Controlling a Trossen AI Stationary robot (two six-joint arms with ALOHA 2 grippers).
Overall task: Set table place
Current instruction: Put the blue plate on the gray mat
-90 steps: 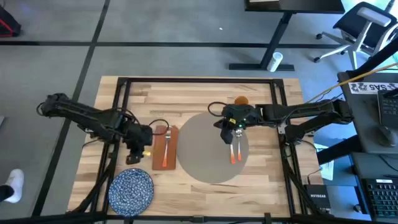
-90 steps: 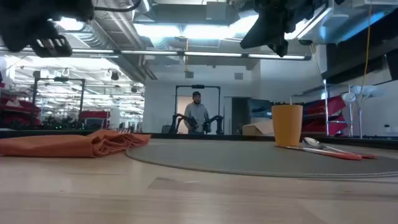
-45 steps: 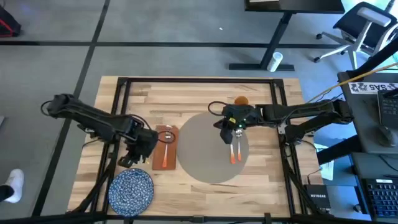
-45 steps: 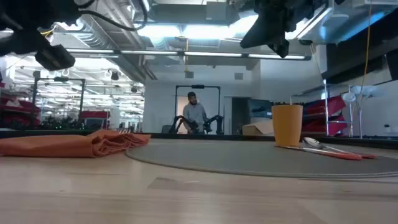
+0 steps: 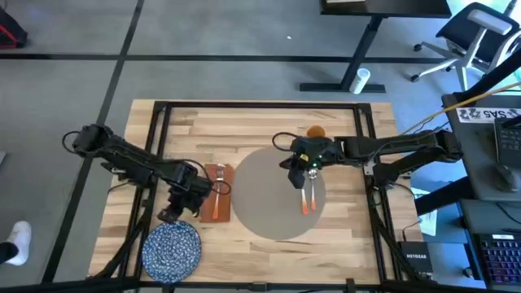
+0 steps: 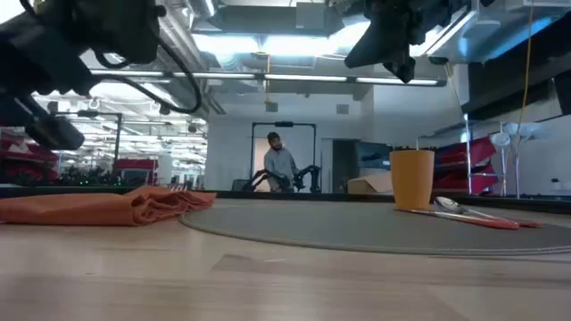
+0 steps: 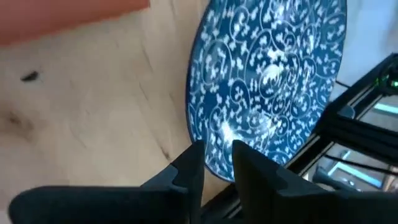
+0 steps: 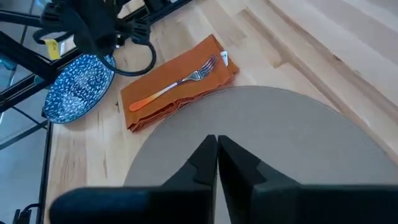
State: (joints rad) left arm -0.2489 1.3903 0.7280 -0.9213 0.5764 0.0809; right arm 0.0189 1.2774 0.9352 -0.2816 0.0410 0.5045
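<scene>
The round grey-beige placemat (image 5: 273,203) lies flat on the wooden table (image 5: 350,236). On its right part lie a spoon and another utensil with orange handles (image 5: 307,197). A rust-red napkin (image 5: 215,181) with a fork (image 5: 219,195) on it lies left of the mat. A blue patterned plate (image 5: 172,248) lies flat at the near left corner. My left gripper (image 5: 170,216) hangs above the plate's far edge (image 7: 214,134), fingers a little apart, touching nothing. My right gripper (image 5: 296,180) hovers shut over the mat (image 8: 280,130), with nothing in it.
An orange cup (image 5: 316,131) stands at the mat's far right rim. Black frame rails (image 5: 159,138) run along the table's sides. Bare wood lies along the table's far side and at its near right. A person stands far off in the room (image 6: 281,165).
My left gripper has gone down and toward the table's near edge, from beside the napkin to above the plate's far edge.
</scene>
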